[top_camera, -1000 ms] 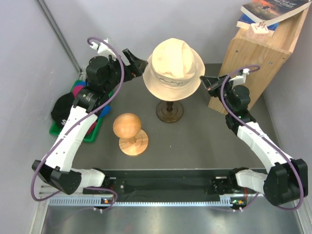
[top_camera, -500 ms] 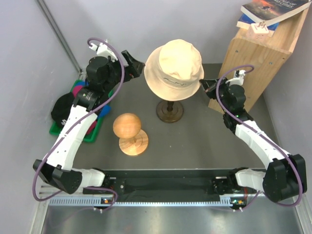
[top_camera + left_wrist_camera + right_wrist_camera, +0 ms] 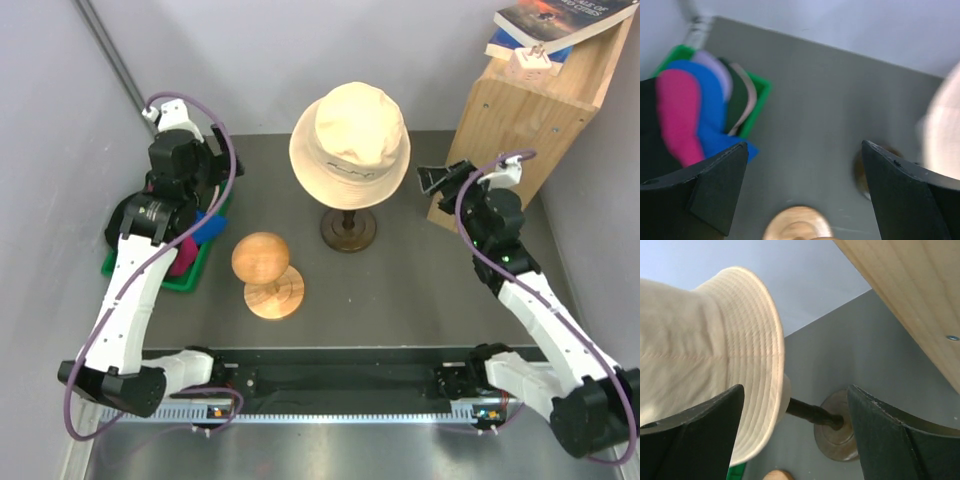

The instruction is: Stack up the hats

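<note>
Caps (image 3: pixel 710 105) near spread left hand (image 3: pixel 804 145), cream hat (image 3: pixel 700 340) just beside spread right hand (image 3: pixel 795 387)

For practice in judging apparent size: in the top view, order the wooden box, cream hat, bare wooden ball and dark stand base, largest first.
1. wooden box
2. cream hat, though it sits higher, nearer the camera
3. bare wooden ball and dark stand base look about alike; I would not rank them.

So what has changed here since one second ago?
The right arm opened its jaws, let go of the hat and drew back. The left arm swung back left, toward the green bin. The hat stays on its stand; the wooden head has not moved.
</note>
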You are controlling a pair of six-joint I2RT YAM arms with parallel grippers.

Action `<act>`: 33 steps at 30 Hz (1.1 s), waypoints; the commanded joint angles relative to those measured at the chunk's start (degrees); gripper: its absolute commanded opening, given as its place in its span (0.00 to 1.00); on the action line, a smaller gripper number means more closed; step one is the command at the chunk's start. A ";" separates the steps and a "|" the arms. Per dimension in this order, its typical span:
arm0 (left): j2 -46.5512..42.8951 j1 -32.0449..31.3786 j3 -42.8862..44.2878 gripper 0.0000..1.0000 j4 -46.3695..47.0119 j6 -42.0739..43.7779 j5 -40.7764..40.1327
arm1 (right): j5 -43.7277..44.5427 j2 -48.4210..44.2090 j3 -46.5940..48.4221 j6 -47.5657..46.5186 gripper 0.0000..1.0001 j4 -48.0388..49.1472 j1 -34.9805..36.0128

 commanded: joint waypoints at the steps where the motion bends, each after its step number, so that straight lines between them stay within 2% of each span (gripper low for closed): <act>1: -1.03 0.64 -2.22 0.99 -10.37 6.83 -19.32 | 2.64 -7.90 -2.69 -3.61 0.84 -4.91 0.69; 4: -2.26 2.74 -7.65 0.99 -10.48 8.24 -24.64 | 3.25 -12.39 -4.36 -4.31 0.84 -8.69 0.61; 5: -2.78 4.05 -9.34 0.99 -9.95 8.51 -24.39 | 3.34 -13.36 -4.62 -4.93 0.84 -10.44 0.69; 9: -5.77 16.78 -16.99 0.99 -8.11 7.11 -18.95 | 4.13 -17.93 -5.07 -7.30 0.84 -14.84 0.78; 12: -6.21 23.03 -21.91 0.99 -7.05 6.14 -17.00 | 4.84 -19.78 -4.89 -9.06 0.86 -16.52 0.69; 15: -6.04 25.07 -25.24 0.99 -4.16 6.40 -18.85 | 5.10 -20.75 -4.37 -10.29 0.87 -17.83 0.78; 17: -5.78 27.34 -26.75 0.99 -1.18 6.57 -16.49 | 5.01 -20.84 -4.19 -10.82 0.87 -18.45 0.69; 21: -3.58 27.97 -27.54 0.99 -0.11 3.59 -7.97 | 4.75 -20.84 -4.27 -11.17 0.88 -18.89 0.78; 28: -1.65 28.06 -29.92 0.98 2.70 5.52 -5.06 | 4.40 -19.44 -4.80 -11.08 0.89 -17.32 0.69; 33: 2.04 28.06 -30.80 0.95 2.62 6.75 -6.89 | 3.08 -17.33 -4.71 -10.56 0.89 -15.91 0.69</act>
